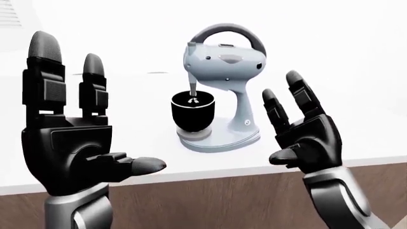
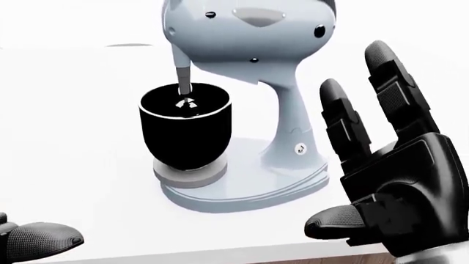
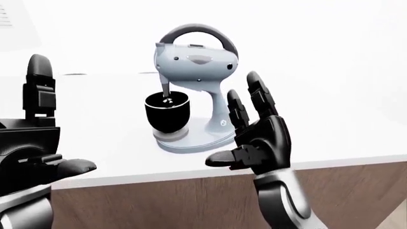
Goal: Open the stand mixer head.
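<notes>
A pale blue-grey stand mixer [image 1: 223,86] stands on the white counter [image 1: 356,109], centre of the left-eye view. Its head [image 1: 224,59] is down, with a dark handle arching over the top and the beater reaching into a black bowl [image 1: 193,112] on the base. My left hand [image 1: 76,138] is open, fingers up, at the left of that view, well short of the mixer. My right hand [image 1: 305,129] is open, fingers up, just right of the mixer's column and nearer the camera. Neither hand touches the mixer.
The counter's near edge runs across the lower part of the eye views, with a brown wood cabinet face [image 1: 216,205] below it. The wall behind is plain white. A small vent shows at the top left [image 1: 9,14].
</notes>
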Controlling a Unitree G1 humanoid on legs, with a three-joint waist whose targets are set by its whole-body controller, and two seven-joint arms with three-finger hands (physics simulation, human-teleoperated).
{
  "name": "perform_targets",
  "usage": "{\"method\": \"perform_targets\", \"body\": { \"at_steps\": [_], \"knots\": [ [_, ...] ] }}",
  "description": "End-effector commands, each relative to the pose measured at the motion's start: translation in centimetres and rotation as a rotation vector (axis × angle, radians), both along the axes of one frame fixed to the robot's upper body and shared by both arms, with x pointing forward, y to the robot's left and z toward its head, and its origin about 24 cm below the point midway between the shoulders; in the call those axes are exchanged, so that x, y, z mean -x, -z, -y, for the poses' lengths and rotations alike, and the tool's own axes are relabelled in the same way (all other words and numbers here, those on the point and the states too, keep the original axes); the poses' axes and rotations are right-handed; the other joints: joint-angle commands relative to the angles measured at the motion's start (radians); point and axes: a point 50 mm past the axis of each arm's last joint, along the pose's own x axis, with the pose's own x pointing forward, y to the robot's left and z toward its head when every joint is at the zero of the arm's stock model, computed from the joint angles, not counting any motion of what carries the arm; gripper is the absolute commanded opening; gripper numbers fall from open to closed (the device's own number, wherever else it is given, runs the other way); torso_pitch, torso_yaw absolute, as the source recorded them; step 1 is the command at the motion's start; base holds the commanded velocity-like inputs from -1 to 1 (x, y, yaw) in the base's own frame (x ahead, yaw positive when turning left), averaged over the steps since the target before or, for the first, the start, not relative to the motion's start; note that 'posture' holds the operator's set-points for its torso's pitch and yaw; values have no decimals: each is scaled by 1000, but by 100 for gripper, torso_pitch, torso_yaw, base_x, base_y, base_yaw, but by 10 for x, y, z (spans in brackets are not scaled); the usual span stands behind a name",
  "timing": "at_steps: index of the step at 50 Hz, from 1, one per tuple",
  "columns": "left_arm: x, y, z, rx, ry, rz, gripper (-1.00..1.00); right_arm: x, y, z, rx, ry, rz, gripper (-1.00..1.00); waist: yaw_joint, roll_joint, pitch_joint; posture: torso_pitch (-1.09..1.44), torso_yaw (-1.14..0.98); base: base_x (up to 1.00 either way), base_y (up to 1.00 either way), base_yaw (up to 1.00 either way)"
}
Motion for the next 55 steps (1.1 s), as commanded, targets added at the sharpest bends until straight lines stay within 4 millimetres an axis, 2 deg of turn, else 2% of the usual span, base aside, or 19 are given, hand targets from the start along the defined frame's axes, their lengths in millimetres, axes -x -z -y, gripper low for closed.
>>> {"method": "perform_targets", "body": {
  "at_steps": [1,18,35,55],
  "knots": [
    [4,-7,1,-6,6,52,95,1,-8,1,-5,9,47,100,0,2,3,-41,0,0,0,0],
    [4,-7,2,-5,4,51,95,-2,12,-4,25,-2,-44,100,2,1,5,-41,0,0,0,0],
    [3,-7,1,2,5,46,95,-12,10,-6,34,10,-104,100,4,1,4,-41,0,0,0,0],
    [2,-6,0,4,2,45,95,-25,25,-8,60,9,-175,100,7,2,3,-41,0,0,0,0]
  ]
}}
